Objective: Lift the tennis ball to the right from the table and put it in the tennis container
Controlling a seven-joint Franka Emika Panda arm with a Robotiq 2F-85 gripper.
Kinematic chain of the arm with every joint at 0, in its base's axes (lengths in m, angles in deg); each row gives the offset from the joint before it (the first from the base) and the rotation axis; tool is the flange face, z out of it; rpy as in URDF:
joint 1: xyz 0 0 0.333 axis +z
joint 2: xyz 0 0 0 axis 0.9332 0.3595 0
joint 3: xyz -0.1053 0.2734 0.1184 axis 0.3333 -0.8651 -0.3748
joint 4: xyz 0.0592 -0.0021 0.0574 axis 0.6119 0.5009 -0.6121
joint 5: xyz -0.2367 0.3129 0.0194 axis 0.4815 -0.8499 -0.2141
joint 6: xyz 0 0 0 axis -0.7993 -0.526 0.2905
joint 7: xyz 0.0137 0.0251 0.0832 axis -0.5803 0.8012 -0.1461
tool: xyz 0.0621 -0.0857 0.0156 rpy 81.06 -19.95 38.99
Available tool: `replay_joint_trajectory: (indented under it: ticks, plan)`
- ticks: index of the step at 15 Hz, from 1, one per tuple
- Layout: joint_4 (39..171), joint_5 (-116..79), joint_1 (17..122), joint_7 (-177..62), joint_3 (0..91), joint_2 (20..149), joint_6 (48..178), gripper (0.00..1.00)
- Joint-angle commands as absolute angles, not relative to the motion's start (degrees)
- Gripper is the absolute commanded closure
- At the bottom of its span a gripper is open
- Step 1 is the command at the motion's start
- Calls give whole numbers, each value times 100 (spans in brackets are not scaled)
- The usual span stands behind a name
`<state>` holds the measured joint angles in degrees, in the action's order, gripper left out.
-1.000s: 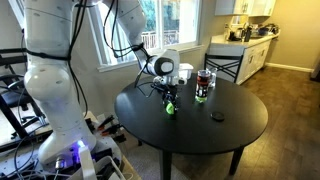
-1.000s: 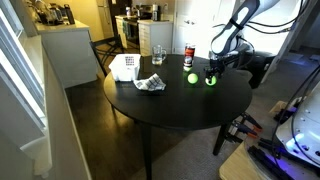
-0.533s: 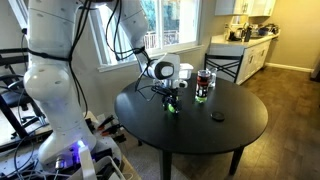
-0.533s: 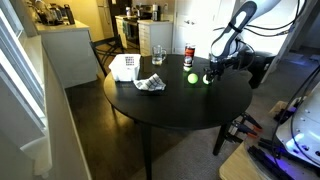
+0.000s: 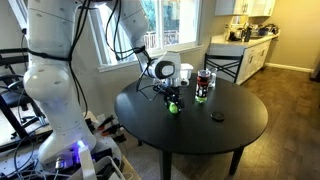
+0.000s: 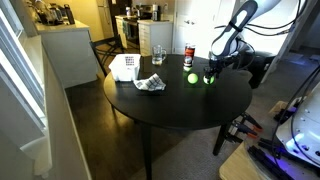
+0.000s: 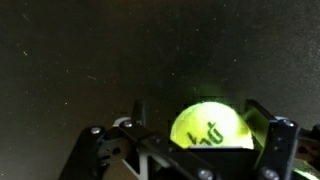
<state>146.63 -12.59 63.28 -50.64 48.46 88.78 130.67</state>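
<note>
A yellow-green tennis ball [image 7: 208,126] lies on the black table [image 7: 80,60] between my gripper's [image 7: 197,113] two fingers. The jaws are open, with a gap left of the ball and the right finger close to it. In both exterior views the gripper [image 5: 172,97] [image 6: 213,69] stands low over this ball [image 5: 173,106] [image 6: 209,78]. A second identical ball [image 6: 192,77] lies just beside it. The tennis container [image 5: 204,85] [image 6: 189,53], a clear tube with dark red banding, stands upright on the table [image 5: 215,130] a short way beyond the balls.
A drinking glass [image 6: 157,55], a low whitish tub [image 6: 124,67] and a crumpled cloth [image 6: 150,84] sit on the table's far side. A small dark object [image 5: 217,116] lies near the middle. Chairs stand behind the table.
The gripper has shifted slightly, and the ball between its fingers has moved a little with it. The other ball and the container have not moved.
</note>
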Motion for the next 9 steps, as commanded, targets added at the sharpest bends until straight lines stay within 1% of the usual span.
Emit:
replay_joint_trajectory:
  ticks: [1,9]
  plan:
    - [14766,-1320,6199,-4784,4816,8783,13411,0]
    - [14634,-1211,6248,-4840,4891,9000,13810,0]
